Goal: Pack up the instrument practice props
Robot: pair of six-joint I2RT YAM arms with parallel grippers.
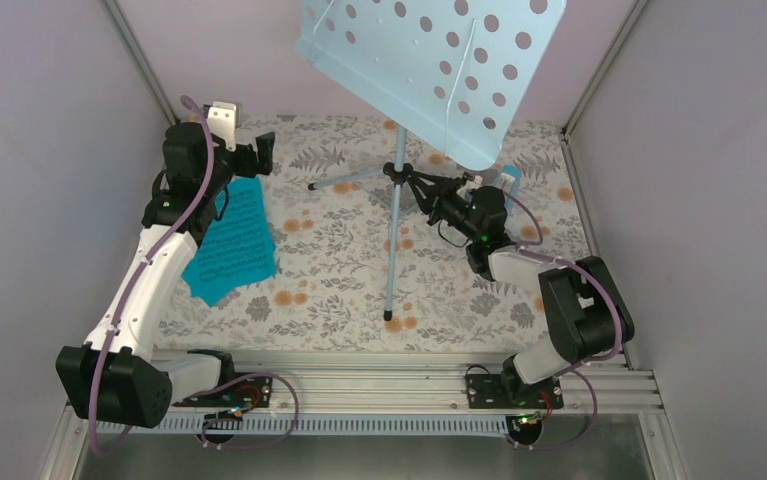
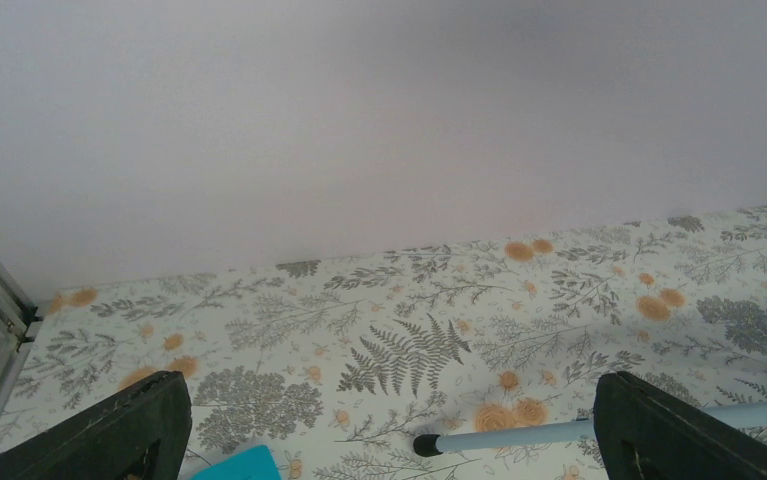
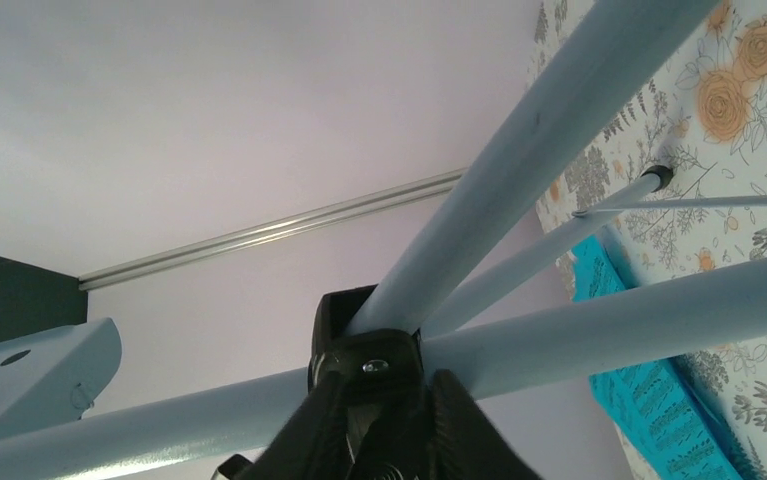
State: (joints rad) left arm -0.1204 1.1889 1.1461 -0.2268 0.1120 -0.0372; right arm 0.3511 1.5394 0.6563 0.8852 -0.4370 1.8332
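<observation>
Floral tablecloth [image 1: 339,280] carries the stand [image 1: 429,60], upright at the middle back; right gripper [image 3: 374,385] pinches its black leg hub [image 3: 364,345]. Left gripper [image 1: 264,152] hangs wide open near the sheets [image 1: 234,240] lying flat at left.

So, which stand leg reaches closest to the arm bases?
The front leg of the music stand, running toward the near edge; the left leg points sideways.

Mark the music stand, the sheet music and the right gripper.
music stand [image 1: 374,60], top external view, on the perforated desk.
sheet music [image 1: 239,245], top external view, middle of the turquoise page.
right gripper [image 3: 379,395], right wrist view, midway between its fingertips, at the stand's black hub.
</observation>
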